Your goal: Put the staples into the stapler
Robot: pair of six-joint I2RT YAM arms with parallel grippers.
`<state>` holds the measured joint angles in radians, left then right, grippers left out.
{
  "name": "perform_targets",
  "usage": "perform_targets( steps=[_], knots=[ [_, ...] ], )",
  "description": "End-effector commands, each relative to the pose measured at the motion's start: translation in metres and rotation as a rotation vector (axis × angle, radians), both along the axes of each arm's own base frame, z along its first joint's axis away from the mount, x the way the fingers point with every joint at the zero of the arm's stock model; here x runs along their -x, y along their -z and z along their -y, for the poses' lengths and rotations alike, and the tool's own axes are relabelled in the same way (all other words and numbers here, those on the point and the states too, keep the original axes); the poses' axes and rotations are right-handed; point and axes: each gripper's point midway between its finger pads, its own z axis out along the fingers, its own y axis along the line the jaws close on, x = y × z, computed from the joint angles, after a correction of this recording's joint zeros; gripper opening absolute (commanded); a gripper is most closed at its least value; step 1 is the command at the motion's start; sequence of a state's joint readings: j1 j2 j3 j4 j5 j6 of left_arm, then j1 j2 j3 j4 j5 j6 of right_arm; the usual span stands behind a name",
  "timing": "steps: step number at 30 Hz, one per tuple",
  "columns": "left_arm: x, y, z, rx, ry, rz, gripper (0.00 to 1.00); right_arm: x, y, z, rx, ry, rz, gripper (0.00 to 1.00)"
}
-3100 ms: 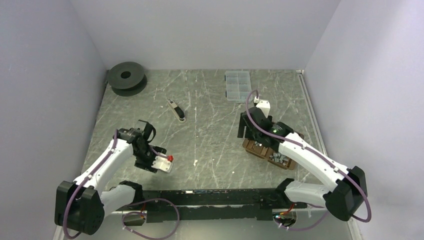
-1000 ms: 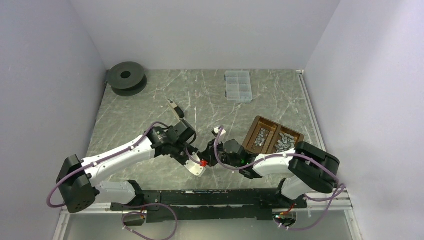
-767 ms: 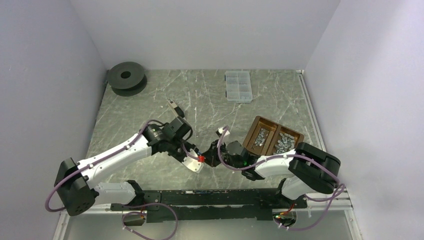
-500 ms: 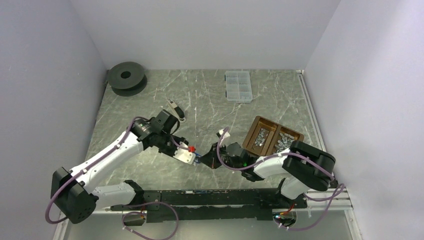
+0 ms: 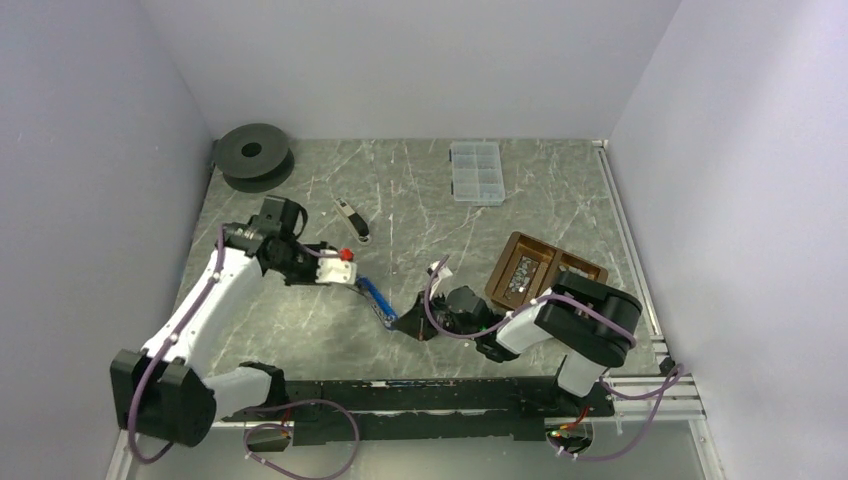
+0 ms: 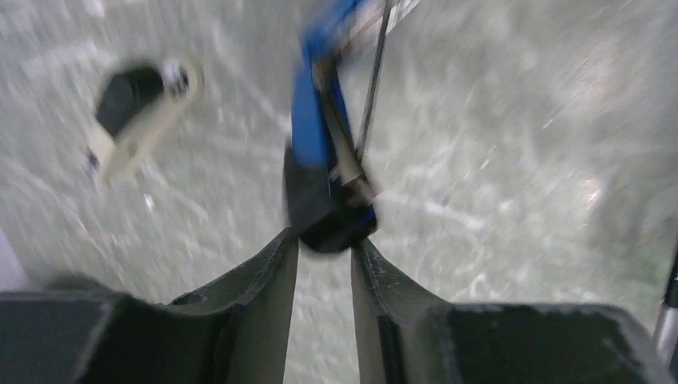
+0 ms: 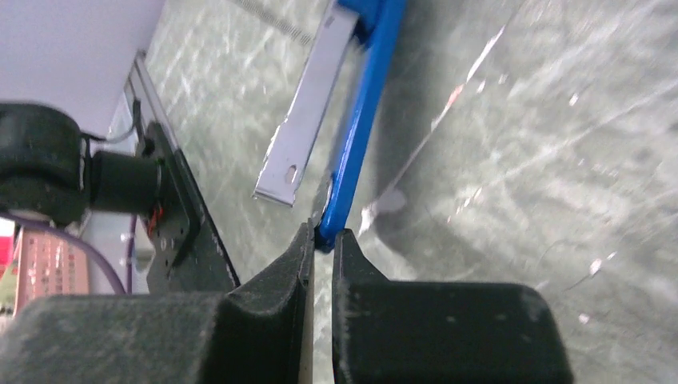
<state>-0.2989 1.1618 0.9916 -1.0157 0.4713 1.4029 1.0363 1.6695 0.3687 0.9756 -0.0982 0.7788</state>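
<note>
1. Your left gripper (image 6: 324, 240), nearly closed, nips the blue stapler (image 5: 374, 297) by its black end; the right gripper (image 7: 324, 232) pinches the other tip.
2. The staples (image 5: 521, 272) lie in the brown tray (image 5: 533, 244) on the grey marbled table (image 5: 440, 215), lilac walls (image 5: 400, 60) around.

One blue stapler (image 5: 375, 297), one small black-and-white tool (image 5: 352, 220), one black spool (image 5: 252, 155), one clear compartment box (image 5: 476, 171) and one brown tray (image 5: 503, 268) are counted; the staples (image 5: 522, 272) are too many to be numbered.
</note>
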Motion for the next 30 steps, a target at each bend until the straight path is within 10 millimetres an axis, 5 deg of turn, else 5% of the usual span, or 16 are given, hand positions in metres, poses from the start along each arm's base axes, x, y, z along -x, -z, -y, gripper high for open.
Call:
perform_targets(
  steps=[1,13,17,22,27,30],
  knots=[
    [-0.07,0.001,-0.053,-0.124,-0.176,0.146,0.0,0.065,0.041,0.014,0.132,-0.274,-0.102,0.0],
    [-0.086,0.022,-0.079,-0.203,-0.3,0.081,0.0,0.068,0.046,0.013,0.141,-0.28,-0.134,0.0],
    [-0.063,-0.001,-0.048,-0.096,-0.231,0.031,0.02,0.065,0.042,0.013,0.144,-0.268,-0.124,0.0],
    [-0.028,-0.012,0.007,-0.064,-0.078,-0.024,0.21,0.058,0.032,0.009,0.21,-0.285,-0.082,0.0],
    [-0.04,-0.017,0.017,0.0,-0.256,-0.118,0.25,0.037,0.012,0.028,0.359,-0.124,-0.019,0.51],
    [-0.048,-0.024,0.004,0.101,-0.388,-0.169,0.25,0.037,-0.006,0.031,0.424,-0.033,0.029,0.67]
  ],
)
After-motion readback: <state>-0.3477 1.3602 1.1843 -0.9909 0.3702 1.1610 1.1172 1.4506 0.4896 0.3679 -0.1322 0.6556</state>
